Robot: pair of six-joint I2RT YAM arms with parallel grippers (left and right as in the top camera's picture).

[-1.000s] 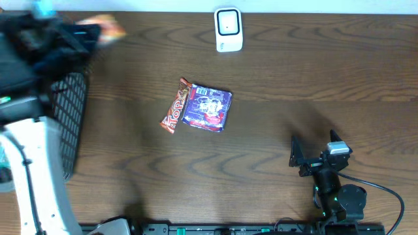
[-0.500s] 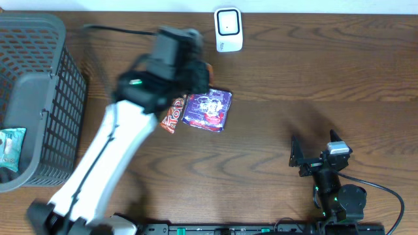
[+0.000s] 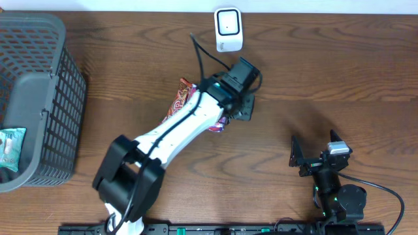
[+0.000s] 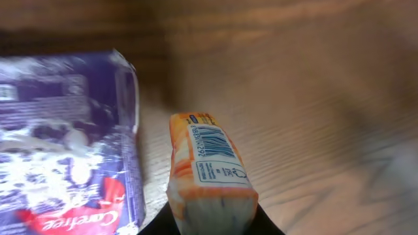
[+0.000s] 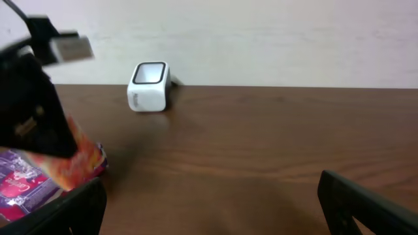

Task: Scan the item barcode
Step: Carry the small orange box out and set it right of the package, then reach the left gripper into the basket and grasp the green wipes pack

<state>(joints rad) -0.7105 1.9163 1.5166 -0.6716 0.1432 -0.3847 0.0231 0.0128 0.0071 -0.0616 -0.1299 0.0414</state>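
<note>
Seemingly mid-handling: bar (image 4: 212, 170), barcode up, sits between left tool's (image 3: 240, 104) jaws just beside purple pack (image 4: 59, 150) on bench (image 3: 326, 78), clamped or loosened I cannot tell; right tool (image 3: 313, 160) gapes idle; next, bar must be set down on bench, right of purple pack.

The table (image 3: 339, 85) is smooth brown wood. The basket (image 3: 65, 104) is grey plastic. The orange snack pack (image 4: 209, 163) looks shiny.
</note>
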